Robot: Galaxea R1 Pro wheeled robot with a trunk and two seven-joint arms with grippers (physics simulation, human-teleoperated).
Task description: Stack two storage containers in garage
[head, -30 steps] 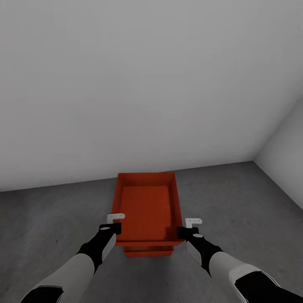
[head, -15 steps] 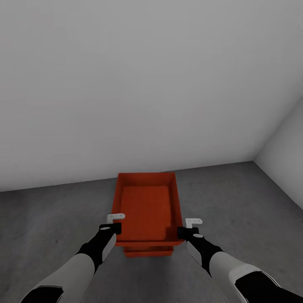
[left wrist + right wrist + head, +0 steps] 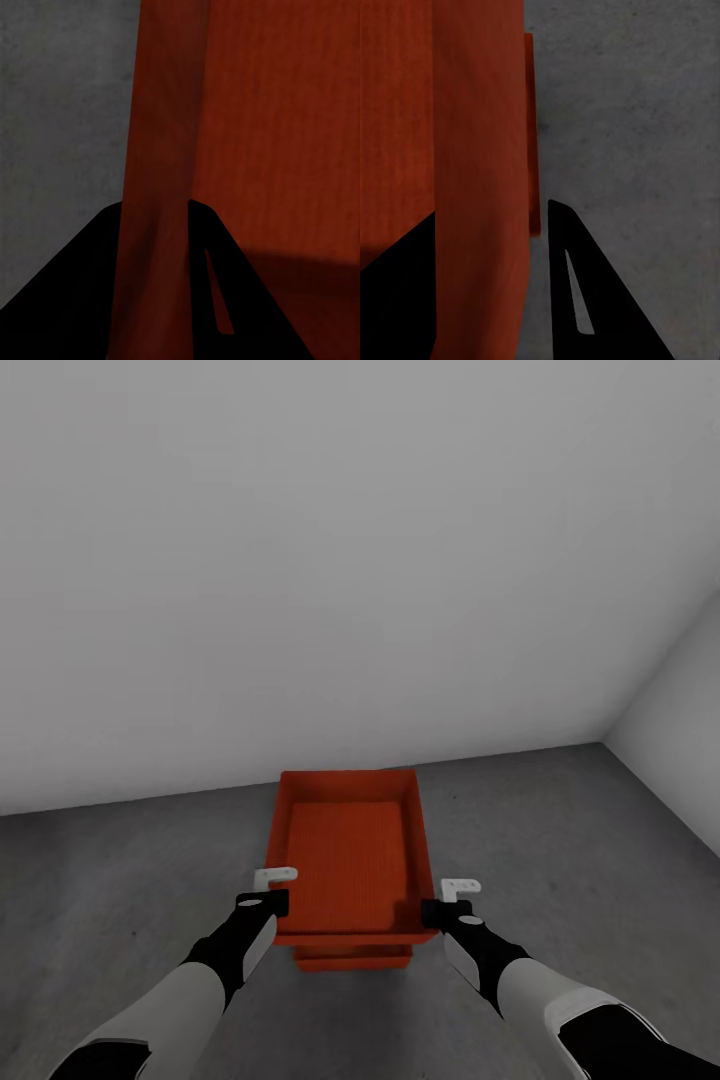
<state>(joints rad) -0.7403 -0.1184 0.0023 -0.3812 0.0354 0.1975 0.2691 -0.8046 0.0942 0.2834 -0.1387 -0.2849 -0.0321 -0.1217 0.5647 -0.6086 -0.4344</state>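
The upper storage container (image 3: 350, 855) looks like matt red-orange plastic, its inner base finely ribbed and its walls thin and smooth; the lower container (image 3: 352, 957) shows the same matt finish; the floor (image 3: 580, 830) is rough, mottled grey concrete; the wall (image 3: 330, 560) is smooth, matt white-grey.

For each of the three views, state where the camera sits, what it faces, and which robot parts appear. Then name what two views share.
Head view: on the head, facing down at the upper container, the lower container, both forearms.
Left wrist view: by the left gripper, facing a container wall between its fingers.
Right wrist view: by the right gripper, likewise.
Shared: the floor.
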